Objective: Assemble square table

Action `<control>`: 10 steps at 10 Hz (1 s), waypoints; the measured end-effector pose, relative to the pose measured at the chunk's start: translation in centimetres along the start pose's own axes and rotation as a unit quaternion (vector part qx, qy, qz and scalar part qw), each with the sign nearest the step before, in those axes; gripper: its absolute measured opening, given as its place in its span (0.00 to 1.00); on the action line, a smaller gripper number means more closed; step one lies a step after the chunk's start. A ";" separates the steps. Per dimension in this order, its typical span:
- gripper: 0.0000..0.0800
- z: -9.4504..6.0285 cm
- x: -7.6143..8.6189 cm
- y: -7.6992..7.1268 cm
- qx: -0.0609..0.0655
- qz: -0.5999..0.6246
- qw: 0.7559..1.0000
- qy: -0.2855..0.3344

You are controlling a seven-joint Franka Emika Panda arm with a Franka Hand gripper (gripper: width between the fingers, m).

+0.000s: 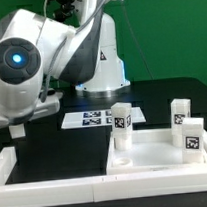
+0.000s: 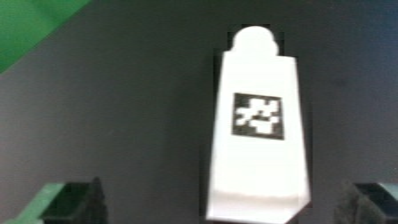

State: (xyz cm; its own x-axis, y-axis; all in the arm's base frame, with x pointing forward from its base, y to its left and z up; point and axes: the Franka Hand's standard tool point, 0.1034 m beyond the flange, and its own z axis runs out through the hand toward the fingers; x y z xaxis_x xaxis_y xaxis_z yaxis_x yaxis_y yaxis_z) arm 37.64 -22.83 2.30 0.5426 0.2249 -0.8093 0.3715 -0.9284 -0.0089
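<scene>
The square tabletop (image 1: 155,156) lies at the exterior view's lower right. Three white tagged legs stand upright on it: one at its back-left corner (image 1: 121,128), one at the back right (image 1: 178,113), one at the front right (image 1: 192,137). In the wrist view a fourth white leg (image 2: 262,120) lies flat on the black table, tag up, rounded tip pointing away. My gripper (image 2: 224,205) is open above it, and the leg's near end lies between the two dark fingertips (image 2: 71,202). In the exterior view the arm's body hides most of this leg and the fingers.
The marker board (image 1: 98,118) lies flat behind the tabletop, in front of the robot base. White border rails run along the front (image 1: 57,185) and the exterior view's left (image 1: 5,163). A green wall stands behind.
</scene>
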 end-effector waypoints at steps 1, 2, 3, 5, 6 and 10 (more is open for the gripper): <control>0.81 0.5 -0.3 -0.9 0.005 0.020 1.000 -0.012; 0.81 0.8 -0.2 -1.5 0.004 0.025 1.000 -0.017; 0.81 1.4 -0.1 -2.1 0.004 0.028 0.999 -0.022; 0.81 1.8 -0.1 -2.1 0.004 0.026 0.999 -0.023; 0.79 1.9 -0.1 -2.1 0.004 0.026 0.999 -0.023; 0.36 1.9 -0.1 -2.1 0.004 0.026 0.999 -0.023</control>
State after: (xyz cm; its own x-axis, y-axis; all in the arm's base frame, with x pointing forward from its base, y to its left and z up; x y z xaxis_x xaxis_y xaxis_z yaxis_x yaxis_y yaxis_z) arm 35.40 -21.43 1.27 0.5259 0.1629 -0.8348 0.3371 -0.9410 0.0288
